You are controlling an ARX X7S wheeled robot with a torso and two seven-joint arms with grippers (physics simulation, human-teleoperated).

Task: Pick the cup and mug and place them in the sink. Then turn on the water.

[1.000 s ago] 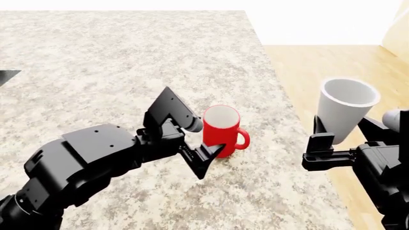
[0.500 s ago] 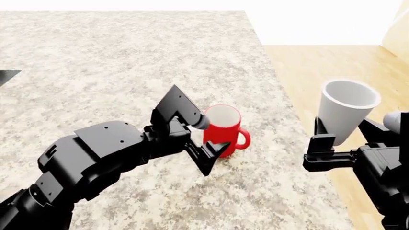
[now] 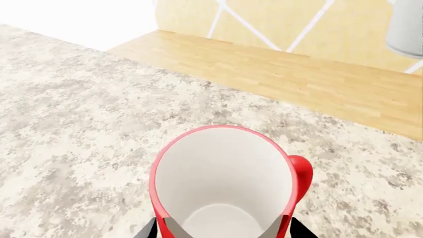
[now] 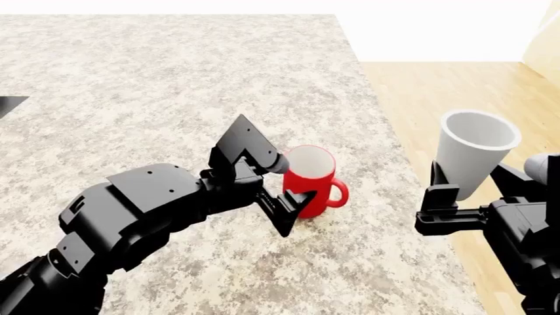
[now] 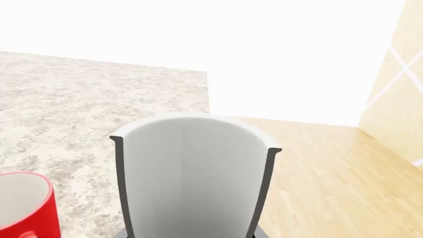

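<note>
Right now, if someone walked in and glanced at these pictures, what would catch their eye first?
Probably the red mug, the one bright thing on the speckled stone counter, with the left hand around it near the counter's edge. Next, the pale cup, gripped upright by the right hand out over the wooden floor.

Speckled granite counter [image 4: 175, 79]; wooden floor [image 4: 455, 92], apparently.

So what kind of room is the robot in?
Probably a kitchen: a speckled stone countertop holds a red mug, a pale cup is held up beside it, and there's wooden flooring past the counter's edge.
</note>
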